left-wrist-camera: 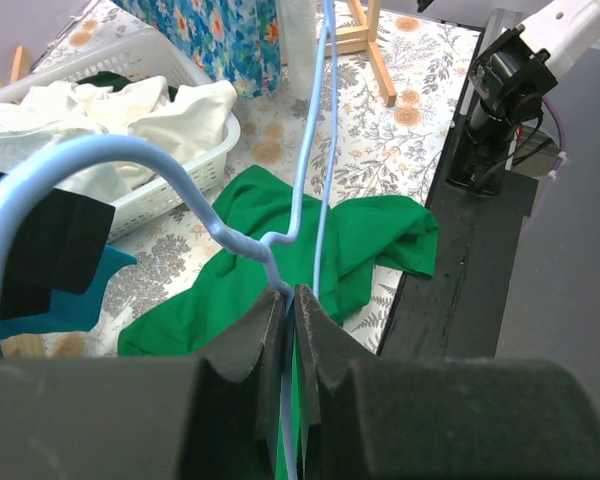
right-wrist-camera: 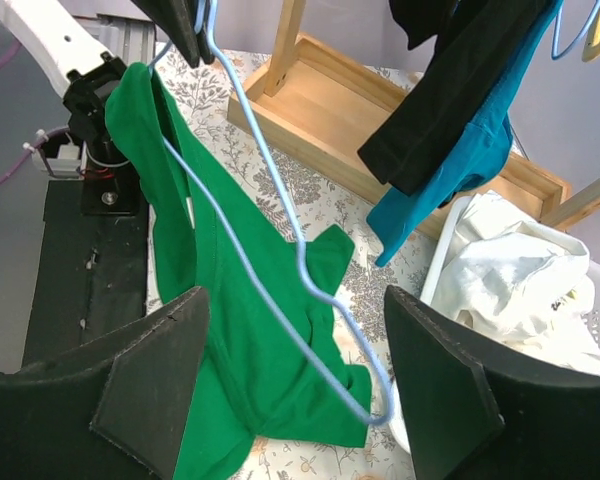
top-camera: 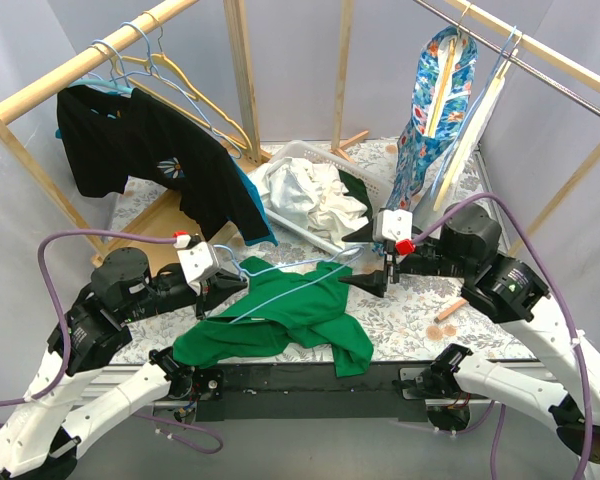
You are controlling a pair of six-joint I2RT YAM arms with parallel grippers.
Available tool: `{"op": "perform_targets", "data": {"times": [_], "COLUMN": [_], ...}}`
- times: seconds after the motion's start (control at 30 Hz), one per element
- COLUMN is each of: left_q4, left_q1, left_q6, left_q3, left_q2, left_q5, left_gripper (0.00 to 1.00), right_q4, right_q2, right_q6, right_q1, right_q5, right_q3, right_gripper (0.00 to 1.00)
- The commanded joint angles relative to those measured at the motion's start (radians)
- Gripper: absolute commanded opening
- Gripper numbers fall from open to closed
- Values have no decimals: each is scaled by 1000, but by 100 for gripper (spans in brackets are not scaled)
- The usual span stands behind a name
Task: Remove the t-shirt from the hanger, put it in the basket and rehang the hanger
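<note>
left gripper (left-wrist-camera: 290,300): jaws pinched tight on the hanger wire just below the hook; sits left of centre in the top view (top-camera: 232,282)
right gripper (right-wrist-camera: 290,300): jaws spread wide, nothing clamped; in the top view (top-camera: 366,284) it points left, right of centre
hanger (left-wrist-camera: 110,148): light blue wire, hook toward the left arm; the arms of the hanger (top-camera: 290,272) run from the left gripper across toward the right gripper; in the right wrist view its far corner (right-wrist-camera: 375,410) lies just beside the inner face of the right-hand finger, contact can't be told
t-shirt (top-camera: 280,320): green, lower centre of the top view; most of it crumpled on the table, one part pulled up toward the left gripper; hanger wire crosses over it (right-wrist-camera: 240,330); can't tell if any wire is inside the cloth
table (top-camera: 410,310): floral cover, black strip along the near edge
basket (top-camera: 298,150): white plastic, centre of the top view behind the t-shirt, apart from it
white clothes (top-camera: 315,200): bunched in the basket
black shirt (top-camera: 140,140): hanging off the wooden rail, upper left; teal cloth shows under its lower edge
floral garment (top-camera: 430,120): blue pattern, hanging from the rail, upper right
spare hangers (top-camera: 180,85): bare wire, on the upper-left rail
</note>
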Motion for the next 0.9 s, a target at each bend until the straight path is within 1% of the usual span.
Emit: {"op": "perform_targets", "data": {"times": [0.0, 0.1, 0.17, 0.3, 0.33, 0.4, 0.43, 0.5, 0.53, 0.57, 0.67, 0.77, 0.8, 0.83, 0.87], "left_q4": [-18, -21, -22, -22, -24, -21, -19, -16, -15, -13, 8, 34, 42, 50, 62], "left_q1": [3, 3, 3, 3, 3, 3, 3, 3, 3, 3, 3, 3, 3, 3, 3], "left_q6": [3, 3, 3, 6, 8, 11, 12, 14, 14, 14, 6, -8, -14, -18, -20], "left_q3": [9, 8, 8, 5, 2, 0, 0, -1, -3, -3, -9, -21, -29, -34, -38], "left_q2": [5, -1, 1, 1, 1, 2, 1, -1, -4, -3, -18, -44, -50, -58, -71], "left_q5": [40, 50, 55, 58, 57, 50, 47, 38, 37, 31, -11, -83, -107, -150, -169], "left_gripper": [0, 0, 0, 0, 0, 0, 0, 0, 0, 0, 0, 0, 5, 22, 33], "right_q4": [-10, -30, -39, -73, -77, -80, -82, -83, -83, -83, -76, -56, -50, -45, -44], "right_q2": [53, 93, 110, 138, 138, 135, 135, 135, 133, 132, 119, 89, 81, 72, 58], "right_q6": [-25, -36, -39, -47, -48, -48, -47, -47, -45, -44, -42, -38, -36, -38, -38], "right_q1": [6, 7, 7, 18, 18, 23, 23, 26, 26, 27, 29, 29, 29, 29, 29], "right_q5": [9, 8, 0, -4, -3, 0, 2, 5, 6, 13, 25, 55, 63, 77, 83], "right_q3": [48, 54, 57, 74, 73, 74, 74, 73, 71, 71, 63, 51, 42, 39, 37], "right_gripper": [76, 71, 66, 53, 44, 33, 23, 14, 3, 1, 1, 1, 1, 1, 1]}}
